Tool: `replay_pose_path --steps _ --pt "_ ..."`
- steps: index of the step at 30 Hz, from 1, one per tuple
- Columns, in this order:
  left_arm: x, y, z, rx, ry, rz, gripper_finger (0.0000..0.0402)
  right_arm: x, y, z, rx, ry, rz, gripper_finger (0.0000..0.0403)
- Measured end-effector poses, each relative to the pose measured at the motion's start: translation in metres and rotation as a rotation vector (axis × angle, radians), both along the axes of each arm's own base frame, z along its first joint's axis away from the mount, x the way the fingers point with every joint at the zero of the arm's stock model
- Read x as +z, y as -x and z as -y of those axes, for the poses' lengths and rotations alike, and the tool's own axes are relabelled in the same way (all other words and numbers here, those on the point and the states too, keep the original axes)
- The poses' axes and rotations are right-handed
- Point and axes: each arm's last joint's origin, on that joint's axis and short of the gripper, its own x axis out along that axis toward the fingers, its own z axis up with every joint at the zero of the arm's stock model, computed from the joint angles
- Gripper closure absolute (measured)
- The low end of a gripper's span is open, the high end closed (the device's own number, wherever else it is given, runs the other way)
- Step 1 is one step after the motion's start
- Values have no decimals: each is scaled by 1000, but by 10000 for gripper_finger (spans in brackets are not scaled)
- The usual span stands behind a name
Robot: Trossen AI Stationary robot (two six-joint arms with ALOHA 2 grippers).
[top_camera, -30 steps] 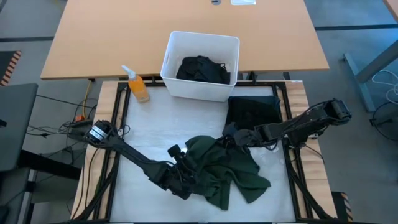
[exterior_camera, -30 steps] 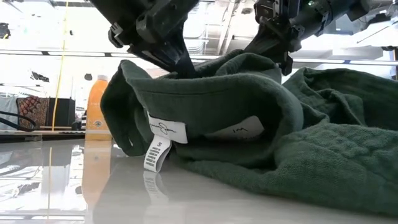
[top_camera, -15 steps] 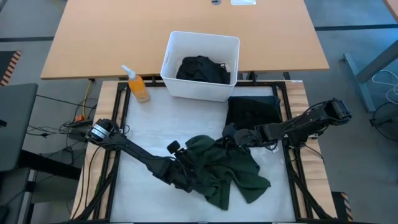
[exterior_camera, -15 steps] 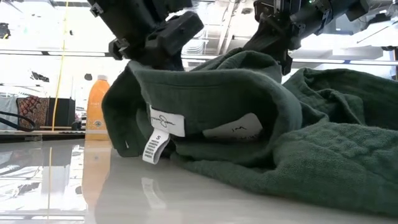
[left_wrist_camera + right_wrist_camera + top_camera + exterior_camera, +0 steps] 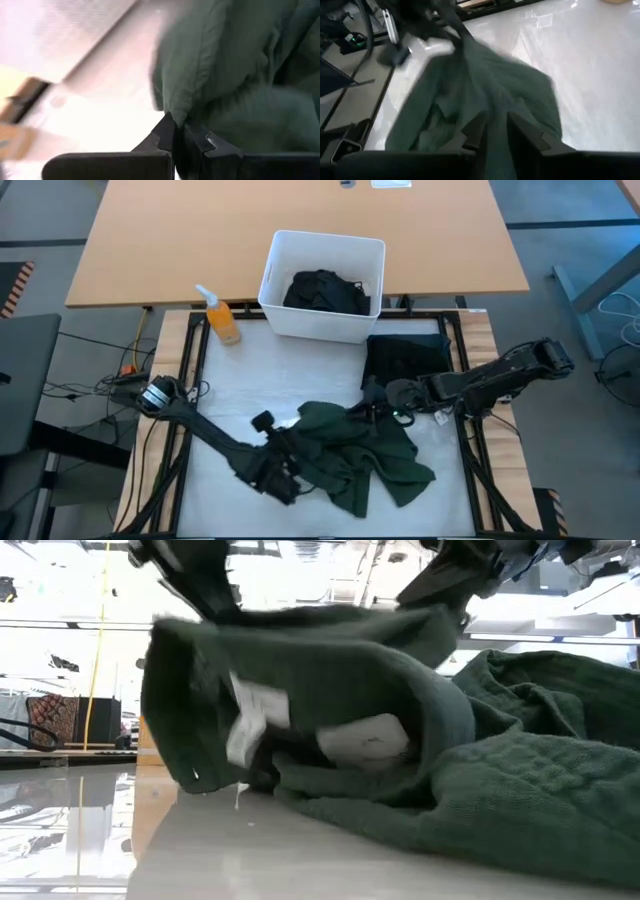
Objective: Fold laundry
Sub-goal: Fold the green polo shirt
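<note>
Left gripper (image 5: pixel 283 477): clamped on a fold of the green garment's (image 5: pixel 360 455) left edge, lifting it off the table (image 5: pixel 240 395).
Green garment: crumpled at the table's near middle, a white label (image 5: pixel 252 718) showing inside the raised fold.
Right gripper (image 5: pixel 385 402): at the garment's far edge, fingers a little apart with cloth between them.
Bin (image 5: pixel 272 275): behind, holding black clothes (image 5: pixel 325 290).
Folded black garment (image 5: pixel 405 358): beside the right arm.

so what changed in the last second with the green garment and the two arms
The left gripper shut its fingers on an edge of the crumpled dark green cloth garment and drew it toward the table's left side, stretching the collar sideways. The right gripper began easing its fingers apart near the garment's far edge. The white rectangular plastic bin, orange spray bottle and folded black cloth stayed put.
</note>
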Motion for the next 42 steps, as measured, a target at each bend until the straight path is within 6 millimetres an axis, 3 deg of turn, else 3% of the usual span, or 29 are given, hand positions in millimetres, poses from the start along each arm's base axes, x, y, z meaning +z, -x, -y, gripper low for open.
replay_pose_path --steps 4,7,12,15,18,23,28,39,42 --pt "27 29 14 57 -42 -42 401 14 20 10 -6 4 -24 273" --pt "37 49 28 93 -17 -31 401 21 37 14 -12 9 -57 254" --pt "43 71 44 78 75 -31 401 7 50 6 44 57 -181 235" --pt "42 77 51 53 67 -4 401 -16 44 0 70 182 -222 230" --pt "43 79 54 48 52 39 401 -34 30 5 -30 270 -235 228" --pt "43 78 53 58 64 29 401 -60 1 19 -56 259 -253 227" --pt "42 78 53 66 75 25 401 -88 -10 24 3 322 -343 227" --pt "42 77 52 65 68 25 401 -99 -32 4 144 459 -241 229" --pt "43 77 51 67 62 46 401 -95 -42 7 90 497 -233 256"
